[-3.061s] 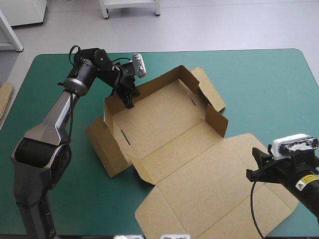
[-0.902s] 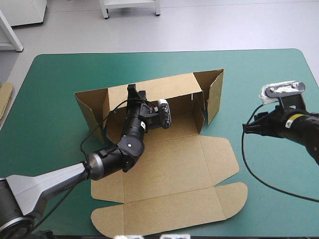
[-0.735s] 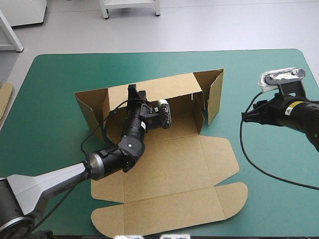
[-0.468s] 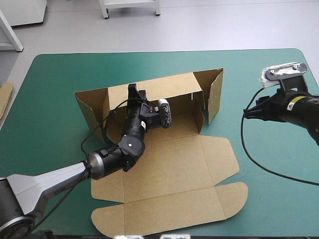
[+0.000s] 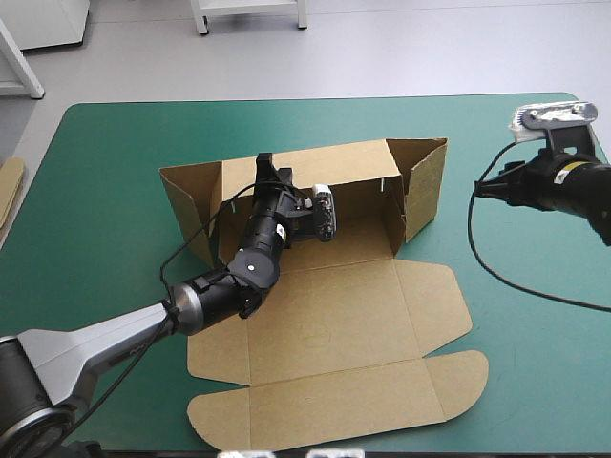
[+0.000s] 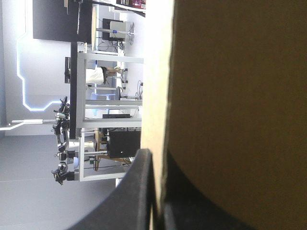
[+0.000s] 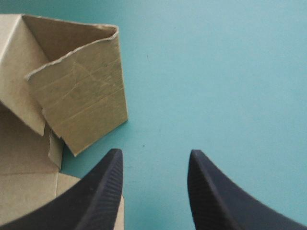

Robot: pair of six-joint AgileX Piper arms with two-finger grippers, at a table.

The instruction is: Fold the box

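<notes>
- The box [image 5: 329, 239] lies mid-counter [image 5: 105, 172] on the teal-green cover. Its long rear wall [image 5: 334, 164] stands upright, the end flaps are splayed outward, and the lid panel [image 5: 334, 315] lies flat on the side nearest the robot.
- It looks to be light, thin brown board: stiff across each panel and willing to bend only at the scored creases. It will likely slide on the cover if pushed from one side alone.
- The best hold is probably an edge pinch on a wall's top rim close to a crease. Squeezing mid-panel risks buckling it.
- The left claw [image 5: 270, 175] reaches across the tray floor and is clenched over the rear wall's top rim. In the left wrist view the sheet sits between its black fingers [image 6: 139, 191].
- The right claw [image 5: 484, 188] hovers beside the box, well apart from it. It is released, with its fingers [image 7: 103, 191] spread over bare cover.
- The nearest end flap [image 7: 79, 100] stands ahead of the right claw and off to one side, untouched.
</notes>
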